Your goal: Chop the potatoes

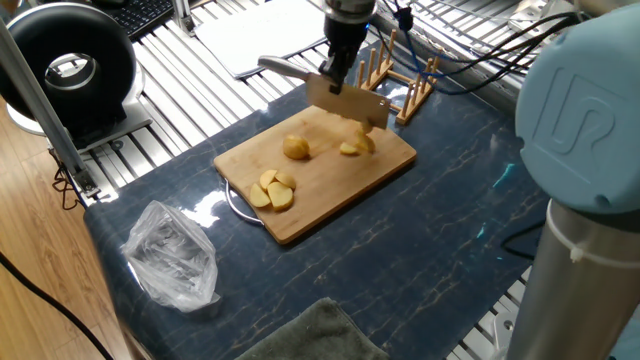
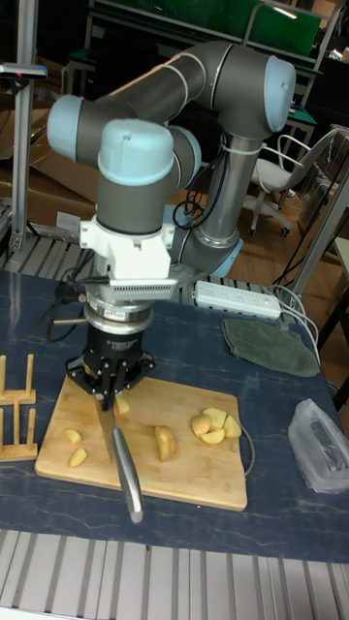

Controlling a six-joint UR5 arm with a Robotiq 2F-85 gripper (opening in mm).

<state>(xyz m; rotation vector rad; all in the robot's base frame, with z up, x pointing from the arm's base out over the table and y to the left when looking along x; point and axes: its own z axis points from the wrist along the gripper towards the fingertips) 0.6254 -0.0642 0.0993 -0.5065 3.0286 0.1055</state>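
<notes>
My gripper (image 1: 338, 78) (image 2: 109, 395) is shut on a cleaver-style knife (image 1: 347, 103) (image 2: 124, 463), held over the far side of the bamboo board (image 1: 330, 182) (image 2: 194, 477). The blade hangs just above two small potato pieces (image 1: 356, 146) (image 2: 76, 447) at the board's far right end. A rounded potato half (image 1: 296, 148) (image 2: 166, 443) lies mid-board. A cluster of potato slices (image 1: 272, 190) (image 2: 210, 424) sits near the board's left end. The knife handle (image 1: 284, 67) sticks out sideways from the gripper.
A wooden rack (image 1: 406, 82) (image 2: 17, 407) stands right beside the board, close to the knife. A crumpled plastic bag (image 1: 172, 255) (image 2: 325, 446) and a grey-green cloth (image 1: 315, 335) (image 2: 271, 347) lie on the dark mat. A power strip (image 2: 237, 298) lies beside the arm.
</notes>
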